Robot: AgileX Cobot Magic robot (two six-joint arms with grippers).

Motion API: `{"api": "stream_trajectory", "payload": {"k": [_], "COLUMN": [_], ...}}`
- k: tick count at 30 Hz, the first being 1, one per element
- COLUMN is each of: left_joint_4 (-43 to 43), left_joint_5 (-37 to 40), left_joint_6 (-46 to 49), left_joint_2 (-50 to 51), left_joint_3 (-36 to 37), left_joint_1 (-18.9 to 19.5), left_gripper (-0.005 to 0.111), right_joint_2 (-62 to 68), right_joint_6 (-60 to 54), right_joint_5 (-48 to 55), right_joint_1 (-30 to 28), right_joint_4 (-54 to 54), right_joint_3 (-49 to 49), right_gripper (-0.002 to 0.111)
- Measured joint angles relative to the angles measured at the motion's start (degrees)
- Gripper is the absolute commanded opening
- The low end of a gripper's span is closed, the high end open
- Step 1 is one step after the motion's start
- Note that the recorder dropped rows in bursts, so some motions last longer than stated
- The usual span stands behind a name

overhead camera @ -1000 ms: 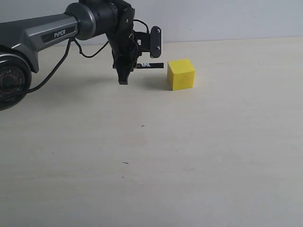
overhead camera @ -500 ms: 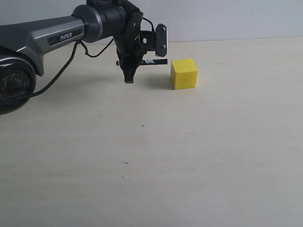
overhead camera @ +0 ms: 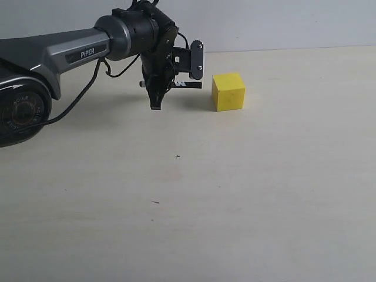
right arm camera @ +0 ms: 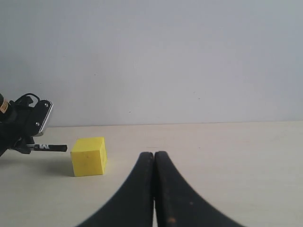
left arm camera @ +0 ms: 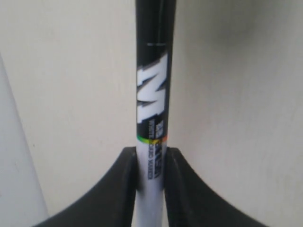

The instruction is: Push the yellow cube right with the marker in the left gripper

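Your left end effector [overhead camera: 156,100] is clamped on the marker [overhead camera: 187,84] in the upper middle of the frame, marker level and pointing right, its black tip just short of the yellow cube [overhead camera: 228,91] sitting on the counter [overhead camera: 235,188] to its right.

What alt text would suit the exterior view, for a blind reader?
A robot's left gripper holds a marker level over a pale table, its black tip pointing at a yellow cube just to its right, with a gap between them.
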Motion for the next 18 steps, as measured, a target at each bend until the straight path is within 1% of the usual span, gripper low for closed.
{"api": "stream_trajectory", "payload": {"k": [6, 10, 14, 18], "left_joint_4": [-0.60, -0.71, -1.68, -2.00], "left_joint_5": [-0.34, -1.96, -3.78, -1.74], "left_joint_6": [0.00, 1.45, 0.75, -0.98], "left_joint_2": [0.00, 0.00, 0.00, 0.00], "left_joint_3": [0.00, 0.00, -0.14, -0.29], "left_joint_1": [-0.64, -3.30, -5.33, -4.19], "left_gripper": [0.000, 0.000, 0.000, 0.000], "right_joint_2": [0.00, 0.00, 0.00, 0.00], "right_joint_6": [0.00, 0.00, 0.00, 0.00], "right_joint_5": [0.00, 0.00, 0.00, 0.00], "right_joint_1": [0.00, 0.00, 0.00, 0.00], "right_joint_4": [0.00, 0.00, 0.00, 0.00], "right_joint_3": [0.00, 0.00, 0.00, 0.00], "right_gripper": [0.000, 0.000, 0.000, 0.000]}}
